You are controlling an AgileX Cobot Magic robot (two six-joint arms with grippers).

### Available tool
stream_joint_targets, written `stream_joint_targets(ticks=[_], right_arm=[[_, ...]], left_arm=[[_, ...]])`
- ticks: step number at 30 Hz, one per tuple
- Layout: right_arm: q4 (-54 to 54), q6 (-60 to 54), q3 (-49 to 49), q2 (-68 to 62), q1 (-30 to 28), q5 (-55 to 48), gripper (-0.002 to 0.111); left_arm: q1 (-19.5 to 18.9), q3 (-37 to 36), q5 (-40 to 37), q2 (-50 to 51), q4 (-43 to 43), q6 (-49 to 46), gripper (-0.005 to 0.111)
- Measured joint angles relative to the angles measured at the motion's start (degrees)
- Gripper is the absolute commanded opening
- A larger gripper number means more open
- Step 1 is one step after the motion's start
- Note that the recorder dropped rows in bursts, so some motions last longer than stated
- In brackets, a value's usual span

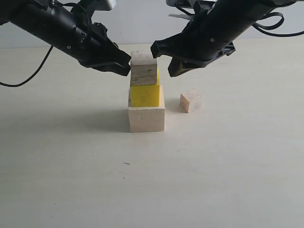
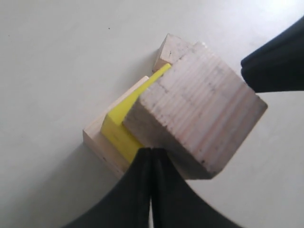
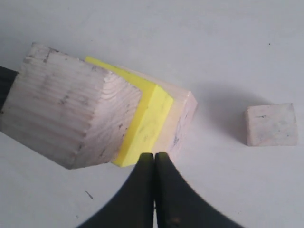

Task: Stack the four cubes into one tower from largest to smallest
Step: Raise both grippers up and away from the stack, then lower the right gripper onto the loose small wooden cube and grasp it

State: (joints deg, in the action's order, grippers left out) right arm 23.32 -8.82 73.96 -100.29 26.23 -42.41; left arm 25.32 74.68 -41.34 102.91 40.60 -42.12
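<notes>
Pale block (image 1: pixel 146 119), yellow block (image 1: pixel 145 95), plywood block (image 1: pixel 143 69) stacked; small tan block (image 1: pixel 191 100) apart on the surface (image 1: pixel 71 166). Left fingers (image 2: pixel 135 190), right fingers (image 3: pixel 137 190) — pressed together, holding nothing — flank the plywood block.

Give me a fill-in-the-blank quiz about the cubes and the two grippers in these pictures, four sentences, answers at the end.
1. The cube directly under the plywood cube is coloured ___.
2. The stack holds ___ cubes.
3. In the exterior view the smallest cube lies to the ___ of the stack, apart from it.
4. The left gripper and the right gripper both have their jaws ___.
Missing words: yellow; three; right; shut.
</notes>
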Motion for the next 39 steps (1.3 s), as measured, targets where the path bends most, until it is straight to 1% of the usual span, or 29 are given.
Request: stream_joint_targets(ticks=[6, 10, 14, 18, 21, 24, 28, 32, 35, 38, 39], right_arm=[[3.1, -1.8, 0.0, 0.0, 0.0, -0.1, 0.0], [2.5, -2.1, 0.0, 0.1, 0.0, -0.2, 0.0], [-3.3, -0.2, 0.0, 1.7, 0.0, -0.6, 0.0], [-11.6, 4.1, 0.0, 4.1, -0.3, -1.4, 0.0], [-16.1, 8.1, 0.0, 5.0, -1.7, -1.9, 0.0], [-18.9, 10.8, 0.0, 5.0, -4.8, -3.0, 0.0], [-20.4, 9.8, 0.0, 3.6, -8.5, -2.8, 0.0], [-20.4, 6.0, 0.0, 0.2, -9.4, -1.1, 0.0], [-18.3, 2.8, 0.0, -3.3, -9.4, -0.3, 0.009], [-14.2, -1.6, 0.0, -6.7, -9.0, 0.4, 0.025], [-13.0, -3.3, 0.0, -7.4, -8.9, 0.8, 0.033]], left_arm=[[0.0, 0.0, 0.1, 0.0, 0.0, 0.0, 0.0], [0.0, 0.0, 0.2, 0.0, 0.0, 0.0, 0.0], [-0.1, 0.0, 0.2, 0.0, -1.4, 1.1, 0.0], [-1.6, 0.0, 0.2, -0.8, -2.9, 3.9, 0.0], [-3.6, 0.0, -0.9, -3.3, -3.8, 6.9, 0.0], [-5.0, -0.2, -2.0, -6.6, -6.2, 11.8, 0.0], [-5.4, -3.2, -2.0, -12.9, -9.0, 16.8, 0.0], [-5.4, -7.4, -1.9, -19.6, -10.6, 20.1, 0.0], [-5.4, -10.1, -2.1, -24.8, -11.1, 20.9, 0.0], [-5.4, -12.6, -3.2, -29.8, -11.4, 21.3, 0.0], [-5.4, -13.3, -3.5, -31.5, -11.4, 21.4, 0.0]])
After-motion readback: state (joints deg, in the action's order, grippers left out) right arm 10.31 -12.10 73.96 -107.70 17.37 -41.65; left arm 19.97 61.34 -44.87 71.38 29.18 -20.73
